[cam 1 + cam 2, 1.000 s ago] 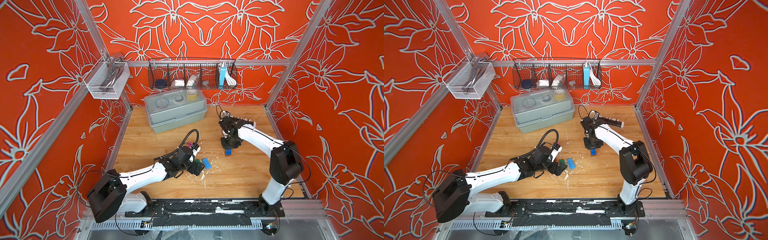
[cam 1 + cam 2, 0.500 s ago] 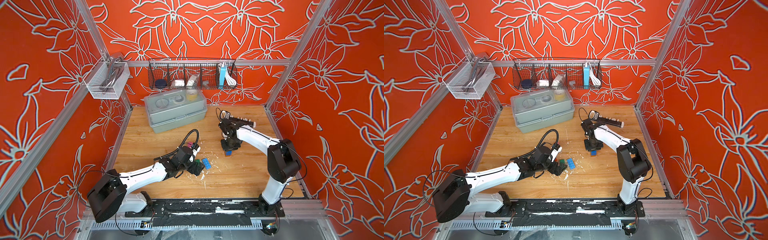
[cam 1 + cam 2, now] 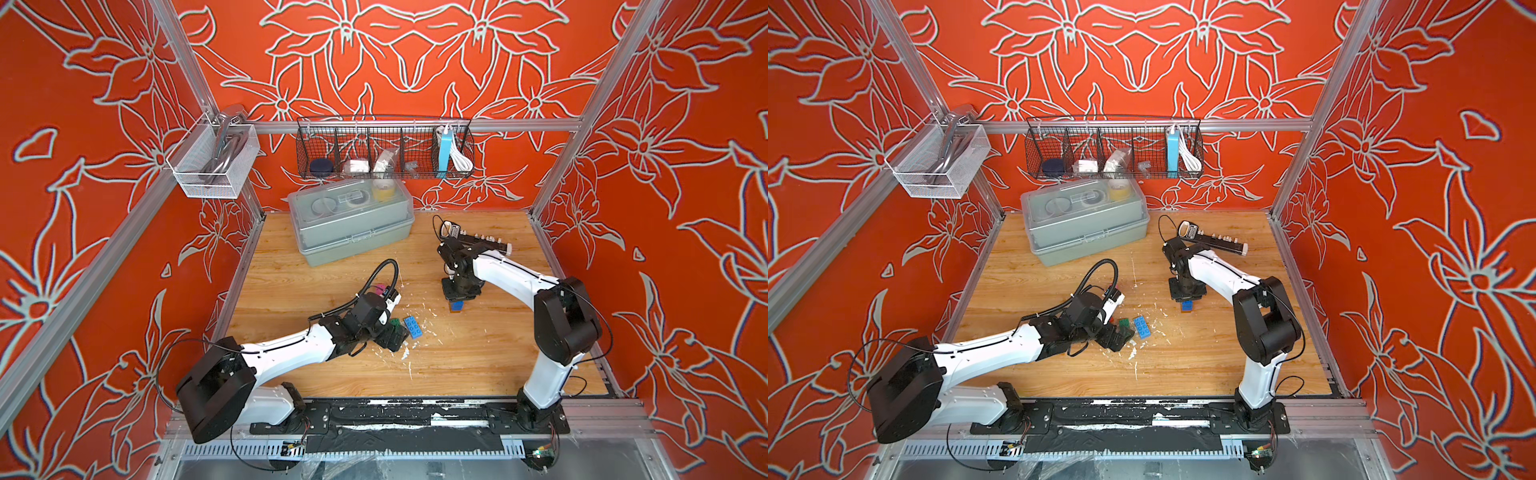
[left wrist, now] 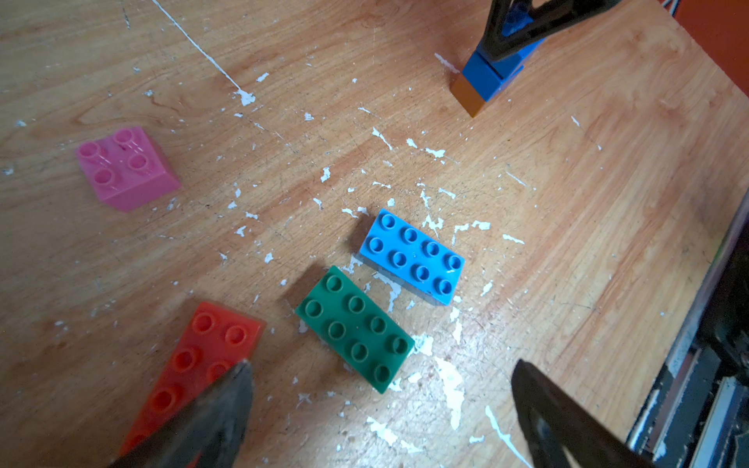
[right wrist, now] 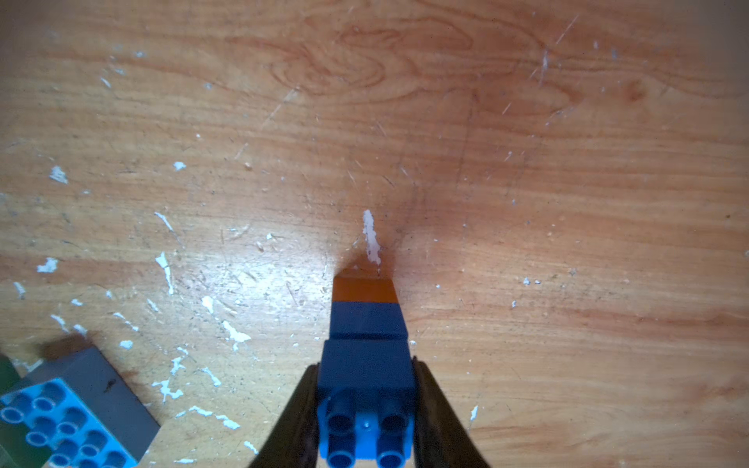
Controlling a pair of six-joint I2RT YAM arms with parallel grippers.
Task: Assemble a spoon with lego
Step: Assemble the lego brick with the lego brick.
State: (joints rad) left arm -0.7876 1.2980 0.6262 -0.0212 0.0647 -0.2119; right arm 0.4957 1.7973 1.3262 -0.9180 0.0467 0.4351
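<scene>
Right pincer (image 5: 366,366) clamped on stem (image 5: 367,320): three glossy plastic square bricks stacked, two dark blue over brown. Long axis vertical, brown end on the scuffed, white-flecked wood bench (image 4: 567,194), studs up. Left pincer (image 4: 381,364) spread wide, empty, over green brick (image 4: 354,328). Green and light blue brick (image 4: 411,255) are 2x4 oblongs, flat, studs up, parallel, just beside each other. Red brick (image 4: 194,360) oblong, near green. Pink brick (image 4: 125,166) square, well apart.

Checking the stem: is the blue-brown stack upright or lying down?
Upright: the stack stands brown end down, studs up, clamped by the right gripper.
</scene>
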